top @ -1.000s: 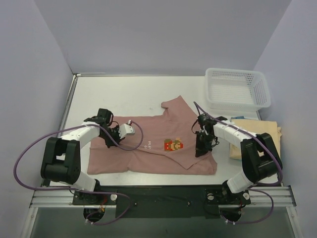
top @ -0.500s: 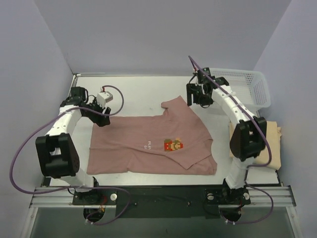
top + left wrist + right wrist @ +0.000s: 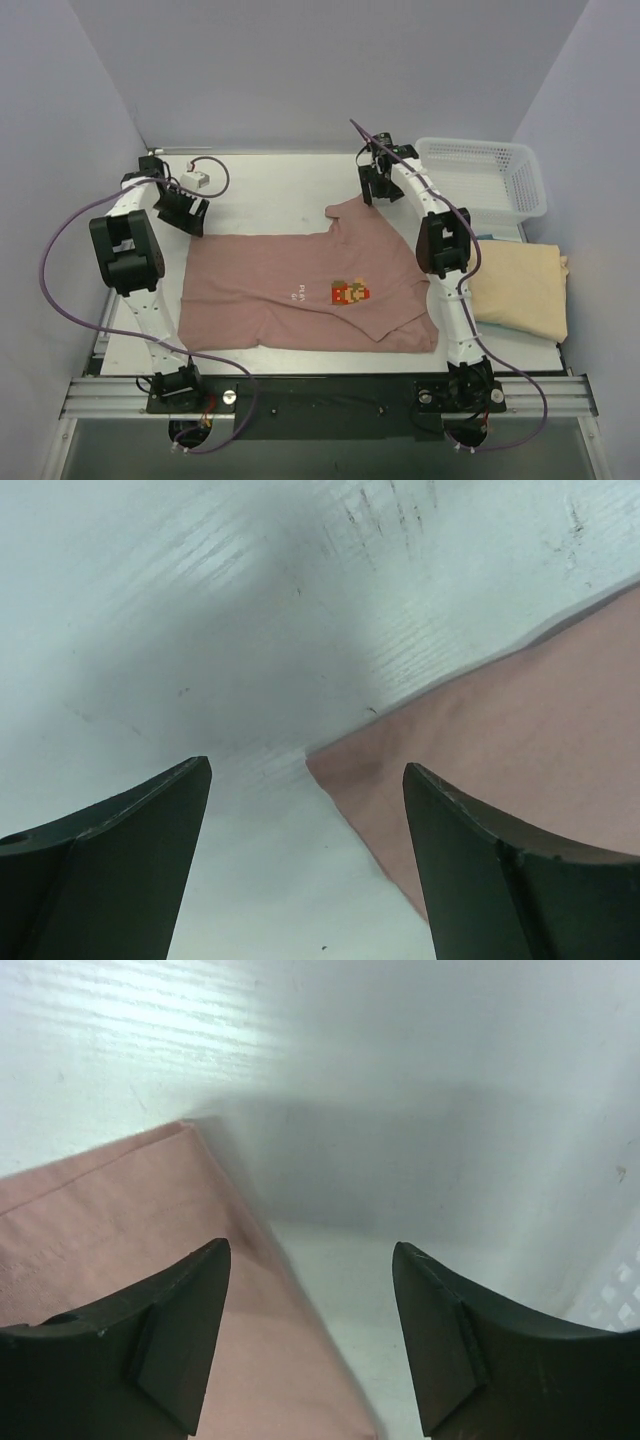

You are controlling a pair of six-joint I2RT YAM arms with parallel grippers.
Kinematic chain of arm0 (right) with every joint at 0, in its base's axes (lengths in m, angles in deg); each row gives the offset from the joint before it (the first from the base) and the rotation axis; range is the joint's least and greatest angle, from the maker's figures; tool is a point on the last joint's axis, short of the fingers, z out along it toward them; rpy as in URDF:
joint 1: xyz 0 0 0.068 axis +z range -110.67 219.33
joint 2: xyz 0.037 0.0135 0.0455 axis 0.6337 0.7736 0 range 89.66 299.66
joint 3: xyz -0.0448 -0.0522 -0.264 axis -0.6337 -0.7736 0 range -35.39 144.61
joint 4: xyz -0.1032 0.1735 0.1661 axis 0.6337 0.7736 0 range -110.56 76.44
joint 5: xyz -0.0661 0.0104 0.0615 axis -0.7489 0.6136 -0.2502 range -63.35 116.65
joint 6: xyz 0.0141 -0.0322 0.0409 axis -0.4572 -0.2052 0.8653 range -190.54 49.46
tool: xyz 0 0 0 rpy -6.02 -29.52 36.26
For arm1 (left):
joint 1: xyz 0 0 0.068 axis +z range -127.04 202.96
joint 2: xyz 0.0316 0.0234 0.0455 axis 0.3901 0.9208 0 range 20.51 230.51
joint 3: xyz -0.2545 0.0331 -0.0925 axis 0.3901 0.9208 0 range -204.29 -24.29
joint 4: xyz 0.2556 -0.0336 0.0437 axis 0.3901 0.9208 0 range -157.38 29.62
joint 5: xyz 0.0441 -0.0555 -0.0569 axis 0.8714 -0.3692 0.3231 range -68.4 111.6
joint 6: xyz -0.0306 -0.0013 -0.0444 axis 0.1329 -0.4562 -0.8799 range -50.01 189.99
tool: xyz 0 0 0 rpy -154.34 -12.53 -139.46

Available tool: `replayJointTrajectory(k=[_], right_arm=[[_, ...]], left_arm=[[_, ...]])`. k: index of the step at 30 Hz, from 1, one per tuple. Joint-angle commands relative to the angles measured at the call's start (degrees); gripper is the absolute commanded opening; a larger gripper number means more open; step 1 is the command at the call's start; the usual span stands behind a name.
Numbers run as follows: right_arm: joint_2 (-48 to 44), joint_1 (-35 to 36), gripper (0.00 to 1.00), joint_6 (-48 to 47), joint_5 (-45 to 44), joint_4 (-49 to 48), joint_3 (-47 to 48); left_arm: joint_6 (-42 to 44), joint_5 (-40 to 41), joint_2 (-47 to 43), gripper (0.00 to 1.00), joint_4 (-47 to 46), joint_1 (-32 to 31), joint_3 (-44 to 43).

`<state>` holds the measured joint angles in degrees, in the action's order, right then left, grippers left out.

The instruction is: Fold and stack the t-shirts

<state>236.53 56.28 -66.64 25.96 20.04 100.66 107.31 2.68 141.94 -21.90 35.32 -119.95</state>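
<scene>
A dusty pink t-shirt (image 3: pixel 290 290) with a small pixel print lies spread flat in the middle of the table. A pale tan t-shirt (image 3: pixel 520 290) lies folded at the right. My left gripper (image 3: pixel 184 212) hovers open just beyond the pink shirt's far left corner. In the left wrist view that corner (image 3: pixel 470 760) pokes in between the open fingers (image 3: pixel 120 850) of the left gripper (image 3: pixel 307 770). My right gripper (image 3: pixel 376 188) hangs open over the far tip of the shirt's sleeve. In the right wrist view the sleeve edge (image 3: pixel 110 1220) runs under the right gripper (image 3: pixel 310 1248), and nothing is gripped.
A white mesh basket (image 3: pixel 480 180) stands at the back right, close to the right gripper, and its corner (image 3: pixel 615 1285) shows in the right wrist view. Purple walls enclose the table on three sides. Both arms' cables loop over the table edges.
Both arms swung from the middle of the pink shirt out to its far corners. Both grippers went from shut to open. The shirt lies as before.
</scene>
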Motion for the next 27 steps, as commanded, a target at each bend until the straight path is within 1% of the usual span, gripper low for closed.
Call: replayJointTrajectory(k=[1, 2, 3, 4, 6, 7, 8, 9, 10, 11, 12, 13, 14, 15, 16, 17, 18, 19, 22, 24, 26, 27], right_arm=[[0.8, -0.3, 0.58, -1.7, 2.0, 8.7, 1.2], [0.5, -0.4, 0.52, -2.1, 4.6, 8.8, 0.3], [0.4, -0.5, 0.5, -2.7, 6.7, 8.9, -0.3], [0.2, -0.5, 0.5, -3.4, 11.3, 8.8, -1.6], [0.6, -0.4, 0.51, -3.5, 15.9, 9.0, -2.5], [1.0, -0.4, 0.51, -3.2, 17.1, 8.8, -2.5], [1.7, -0.5, 0.49, -1.7, 17.2, 8.9, -2.5], [2.1, -0.6, 0.47, -0.8, 16.9, 8.8, -2.2], [2.7, -0.9, 0.38, 0.4, 16.7, 8.8, -2.2], [3.0, -0.9, 0.32, 0.7, 16.6, 8.7, -2.4], [3.2, -1.0, 0.23, 0.8, 17.1, 8.6, -2.6], [3.1, -1.3, 0.19, 0.8, 19.4, 8.6, -3.6], [2.5, -1.6, 0.13, 0.8, 20.3, 8.3, -4.4], [1.8, -1.7, 0.08, 0.9, 20.8, 8.0, -5.9], [0.4, -2.2, 0.0, 0.9, 20.8, 7.5, -7.0], [-0.6, -2.4, 0.0, 0.8, 20.8, 7.0, -9.2], [-3.0, -2.7, 0.0, 0.8, 20.8, 5.9, -10.6], [-5.4, -3.1, 0.0, 0.8, 20.9, 5.5, -12.7], [-10.3, -3.4, 0.0, 0.8, 21.5, 3.9, -16.2], [-14.5, -3.3, 0.0, 1.1, 23.1, 2.7, -19.1], [-19.1, -3.0, 0.0, 1.4, 25.4, 1.0, -23.2], [-23.1, -2.8, 0.0, 1.6, 26.3, -0.6, -27.3]], left_arm=[[6.7, -3.3, 5.6, 0.89, 9.6, -0.1, -8.7], [8.7, -3.9, 6.4, 0.89, 13.0, -0.1, -10.7], [9.4, -4.4, 8.0, 0.89, 14.2, -0.2, -11.2], [10.2, -4.5, 8.5, 0.89, 16.0, -0.1, -11.5], [12.3, -5.4, 9.0, 0.89, 17.8, -0.2, -10.7], [12.7, -5.3, 8.6, 0.89, 17.5, -0.2, -9.5], [12.4, -5.2, 8.4, 0.89, 15.6, -0.2, -8.9], [12.3, -4.8, 7.8, 0.86, 14.7, -0.3, -8.1], [12.2, -4.9, 7.6, 0.83, 13.0, -0.3, -7.8], [12.1, -4.6, 7.3, 0.7, 12.5, -0.6, -7.8], [11.6, -4.6, 7.3, 0.63, 11.9, -0.8, -7.8], [11.5, -4.3, 7.5, 0.49, 11.8, -1.0, -8.0], [11.5, -4.6, 7.6, 0.37, 12.4, -0.9, -8.3], [11.8, -6.5, 7.5, 0.31, 13.2, -0.9, -8.8], [12.9, -7.2, 7.4, 0.21, 14.7, -0.8, -8.8], [14.0, -8.7, 7.2, 0.16, 15.7, -0.9, -8.8], [14.4, -9.3, 6.8, 0.05, 17.3, -0.8, -8.8], [14.5, -10.5, 6.6, 0.01, 18.7, -0.9, -8.9], [14.1, -12.5, 3.7, 0.0, 18.3, -0.5, -7.7], [12.8, -12.4, 0.5, 0.0, 15.8, -0.4, -5.8], [11.1, -11.7, -3.4, 0.0, 13.0, -0.1, -3.9], [10.5, -11.4, -4.8, 0.0, 11.2, -0.1, -2.4]])
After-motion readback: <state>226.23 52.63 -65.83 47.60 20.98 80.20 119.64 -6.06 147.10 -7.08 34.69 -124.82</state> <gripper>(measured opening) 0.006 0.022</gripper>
